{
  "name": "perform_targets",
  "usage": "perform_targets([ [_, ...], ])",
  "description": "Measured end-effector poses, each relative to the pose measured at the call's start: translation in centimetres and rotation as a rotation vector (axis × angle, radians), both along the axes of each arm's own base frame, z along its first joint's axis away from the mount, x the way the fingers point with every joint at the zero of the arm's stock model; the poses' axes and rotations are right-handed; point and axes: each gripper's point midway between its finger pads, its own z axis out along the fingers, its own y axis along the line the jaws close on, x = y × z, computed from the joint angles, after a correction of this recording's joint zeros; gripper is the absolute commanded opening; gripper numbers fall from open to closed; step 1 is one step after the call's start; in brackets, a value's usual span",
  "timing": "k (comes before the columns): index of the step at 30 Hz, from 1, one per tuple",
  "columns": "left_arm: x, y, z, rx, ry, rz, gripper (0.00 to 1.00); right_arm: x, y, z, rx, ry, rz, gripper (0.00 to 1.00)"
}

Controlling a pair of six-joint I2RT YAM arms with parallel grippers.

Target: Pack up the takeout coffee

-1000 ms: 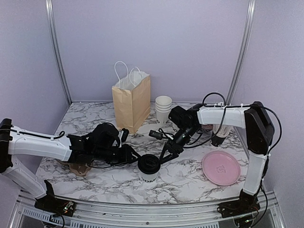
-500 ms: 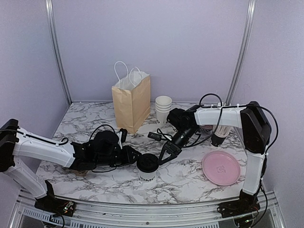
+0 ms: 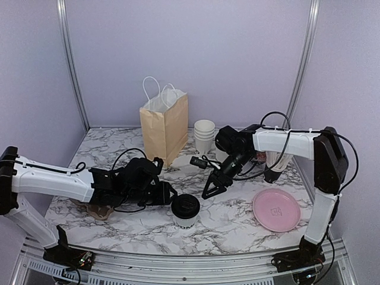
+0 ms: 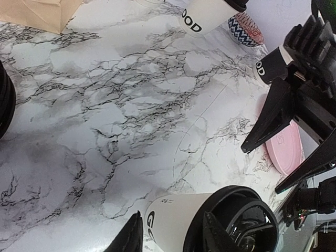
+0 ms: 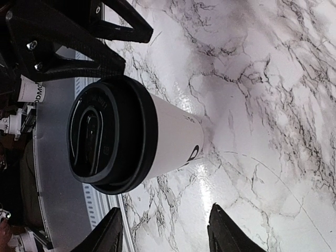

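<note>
Here, takeout coffee (image 3: 186, 209) near table (image 3: 225, 234) edge

Takeout coffee (image 3: 186, 211): white cup, black lid on, upright on the marble table (image 3: 237, 222) near its front edge.

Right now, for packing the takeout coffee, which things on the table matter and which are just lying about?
For the job:
lidded cup
paper bag, likely where it goes

Lying about:
cup stack
pink plate
patterned bowl
</note>
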Motion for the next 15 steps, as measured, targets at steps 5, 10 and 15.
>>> perform_targets([
  [5, -0.3, 1.1, 1.2, 0.001, -0.005, 0.016, 0.47, 0.1, -0.1, 0.7, 0.014, -0.026, 0.005, 0.52],
  [10, -1.8, 2.5, 2.7, -0.069, 0.023, 0.039, 0.50, 0.4, -0.2, 0.7, 0.015, -0.034, 0.002, 0.51],
  [15, -4.6, 2.3, 1.9, -0.113, 0.120, 0.008, 0.52, 1.6, 0.2, 0.9, 0.025, -0.045, -0.014, 0.55],
])
